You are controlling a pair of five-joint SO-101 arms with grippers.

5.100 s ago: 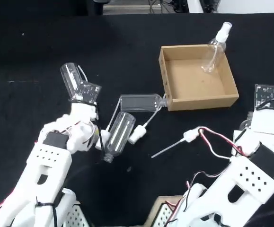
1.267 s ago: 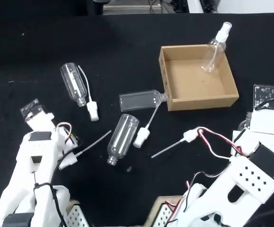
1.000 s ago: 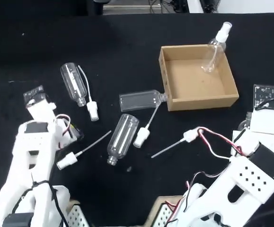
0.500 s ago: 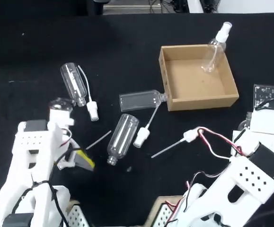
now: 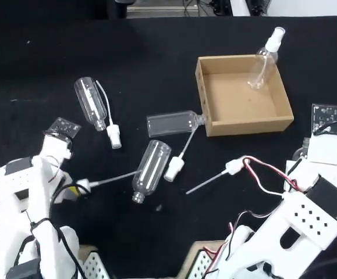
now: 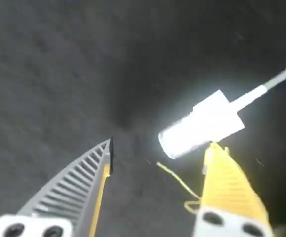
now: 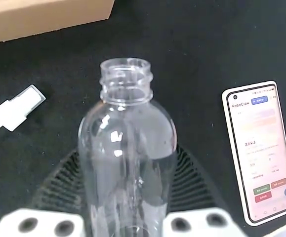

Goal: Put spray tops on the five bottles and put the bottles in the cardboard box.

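**A:** Target for the next move?

**B:** Loose spray top [image 6: 202,123]. Lies flat on the table [image 5: 156,46], just off the tips of the left gripper [image 6: 160,145]. In the high view, head at the gripper end and tube running out between 2 and 3 o'clock. Tube tip reaches the side of a lying bottle [image 5: 151,165]; cannot tell whether touching.

**A:** Jaws on that side?

**B:** Spread wide, holding nothing. Grey finger [image 6: 83,182] well apart from the head. Yellow finger [image 6: 226,182] just beside it; contact not clear. Head sits at the mouth of the gap, not yet between the fingers. Judged: needs a short advance along the tube's line, then a squeeze across the head.

**A:** Nearer arm?

**B:** Left, plainly. Right arm far over at the table's 4 o'clock side.

**A:** Right gripper [image 7: 128,153]?

**B:** Clamped around an uncapped bottle [image 7: 126,89], open neck pointing away from the wrist. Second spray top [image 7: 14,111] lying near it on the table, phone [image 7: 259,153] on the other side.

**A:** Destination?

**B:** Cardboard box [image 5: 247,125], toward 1 o'clock on the table. Holds one capped bottle [image 5: 264,61], leaning in the corner at 1 o'clock, top poking past the rim.
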